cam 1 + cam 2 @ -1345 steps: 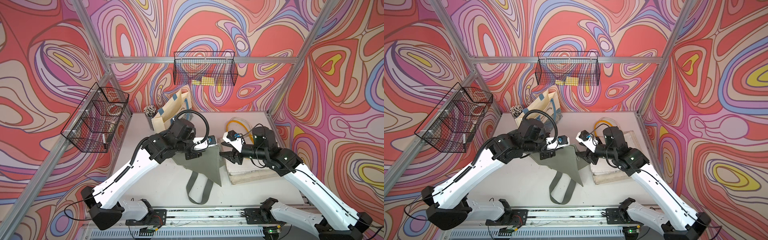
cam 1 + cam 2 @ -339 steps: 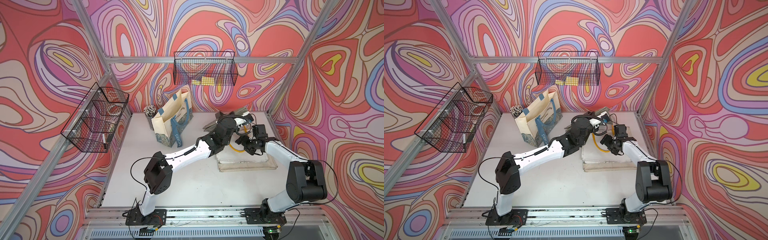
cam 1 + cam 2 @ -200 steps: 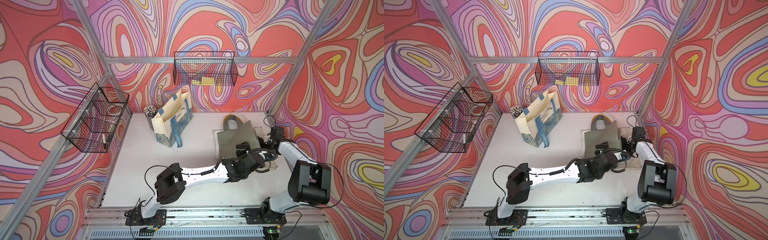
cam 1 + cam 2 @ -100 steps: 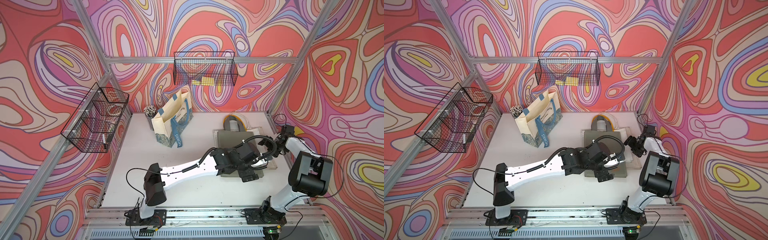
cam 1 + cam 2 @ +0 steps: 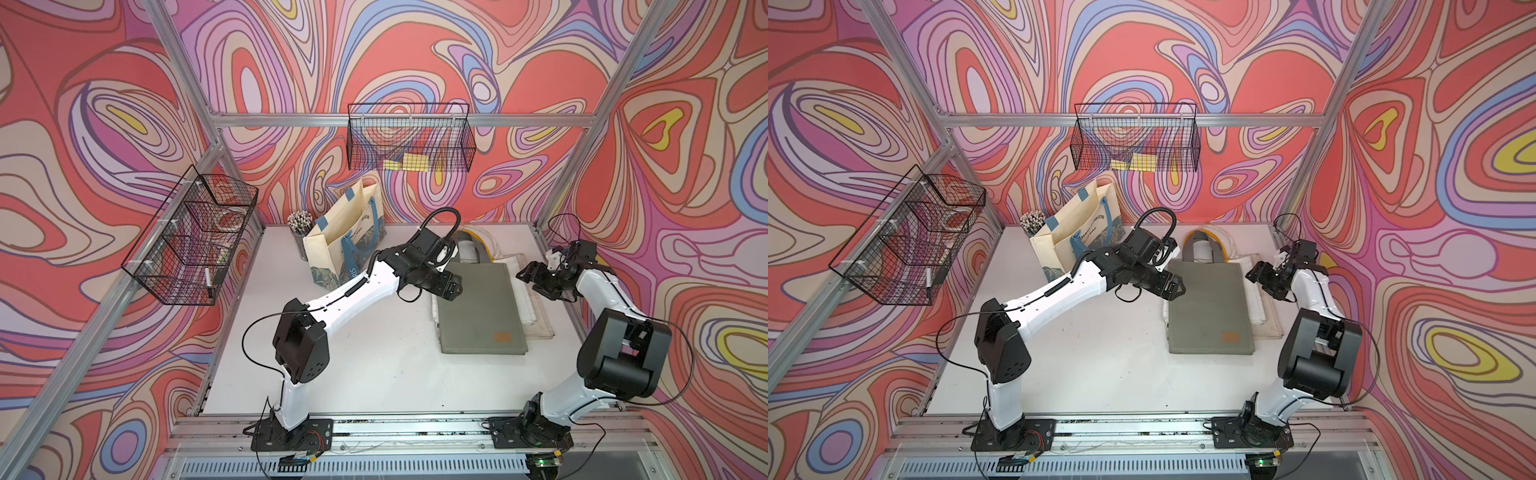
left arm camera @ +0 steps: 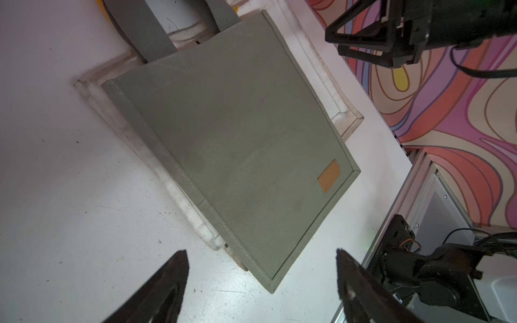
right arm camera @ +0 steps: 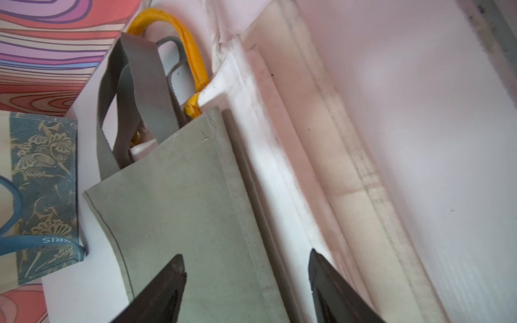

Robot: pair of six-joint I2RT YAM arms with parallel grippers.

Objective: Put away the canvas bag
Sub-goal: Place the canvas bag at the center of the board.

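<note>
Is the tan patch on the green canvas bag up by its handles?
No, the tan patch sits at the green canvas bag's bottom corner, opposite the handles.

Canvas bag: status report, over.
Left gripper open, empty. Right gripper open, empty. Green canvas bag released, flat on white folded stack, handles toward back wall. Nothing in the way.

Swirly red-purple walls (image 5: 415, 50) and aluminium frame (image 5: 374, 120) surround white tabletop (image 5: 374, 365).

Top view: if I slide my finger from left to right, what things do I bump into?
Side wire basket → cup of pencils → standing cream-and-blue bag → green canvas bag → right claw.
</note>
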